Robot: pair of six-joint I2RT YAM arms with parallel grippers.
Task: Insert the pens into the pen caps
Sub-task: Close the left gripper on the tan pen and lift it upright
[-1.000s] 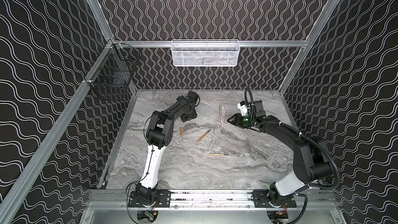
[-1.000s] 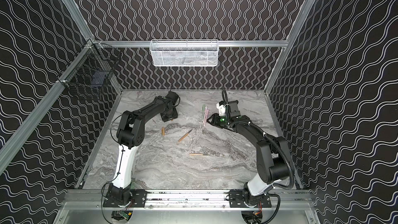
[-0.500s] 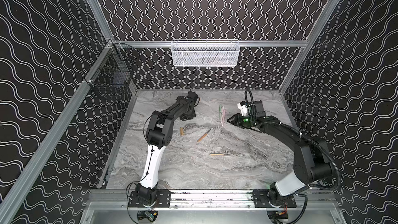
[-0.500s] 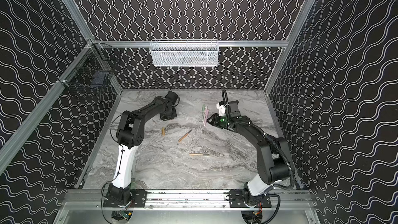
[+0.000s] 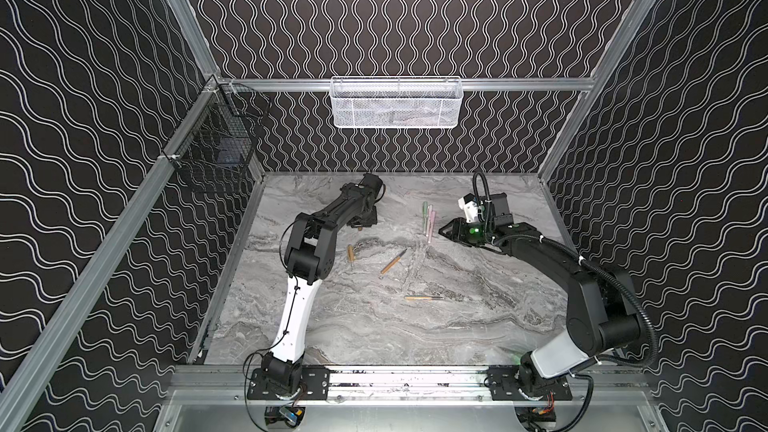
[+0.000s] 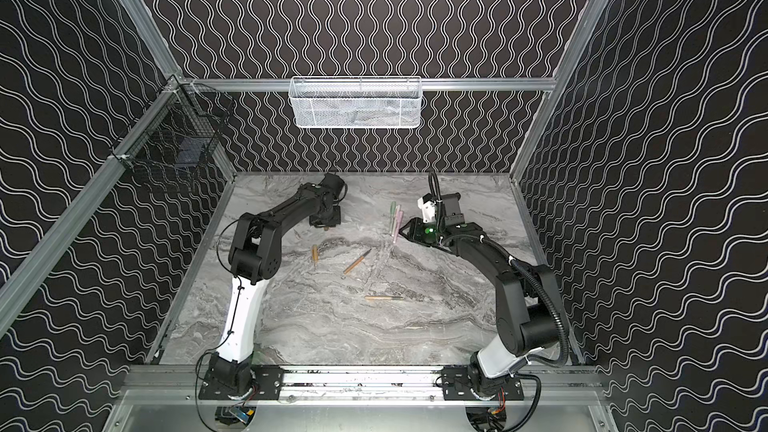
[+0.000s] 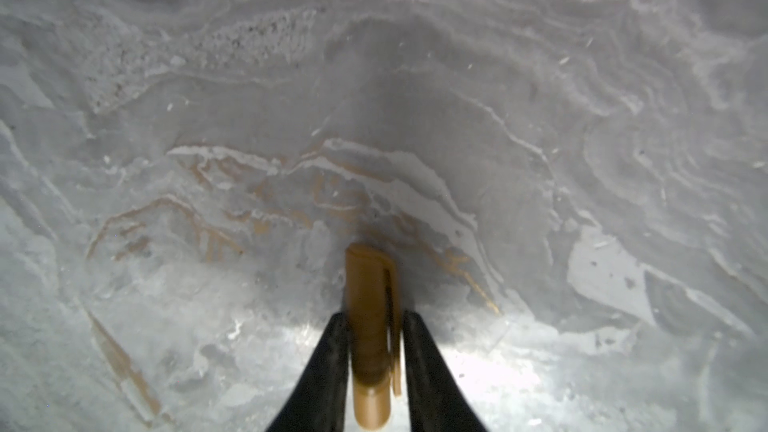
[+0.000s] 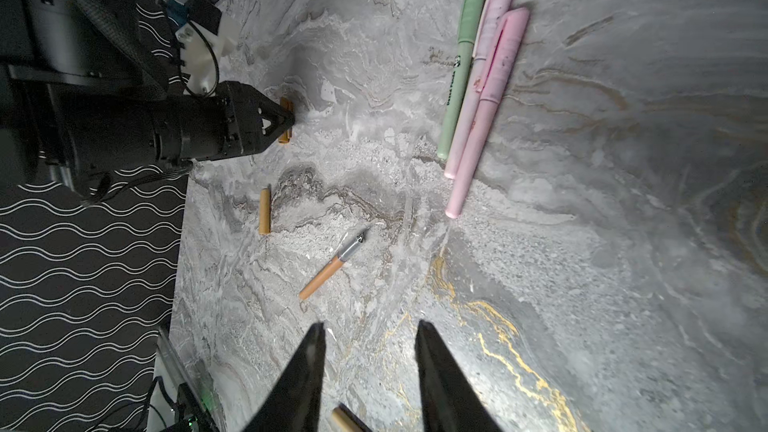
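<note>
- Grips a tan cap [image 7: 368, 284] in the left end effector [image 7: 374, 317], fingers pressed on both its sides, low at the far tabletop [image 5: 374, 334]; cannot tell whether lifted clear of it.
- Holds it crosswise to the fingers, an end poking out on each side of the tips, probably to leave one end free for a pen to enter. Cannot tell which end is the mouth.
- Leaves a second cap [image 5: 351, 252] lying loose just in front of that end effector, likely next in line.
- Shows a tan pen [image 5: 392, 261] bare and slanted mid-tabletop, dark tip toward the far right; looks the nearest match for the gripped cap.
- Shows a second tan pen [image 5: 424, 297] bare too, crosswise nearer the front, apart from everything else.
- Groups a green pen [image 8: 463, 60] and two pink pens [image 8: 486, 112] side by side, touching, caps on; seemingly parked as finished, out of the working space.
- Hangs the right end effector [image 8: 370, 325] just beside that trio, fingers apart, nothing between the tips; probably waiting to fetch a tan pen and bring it to the cap.
- Judging from the layout: three of five done, two tan pairs left.
</note>
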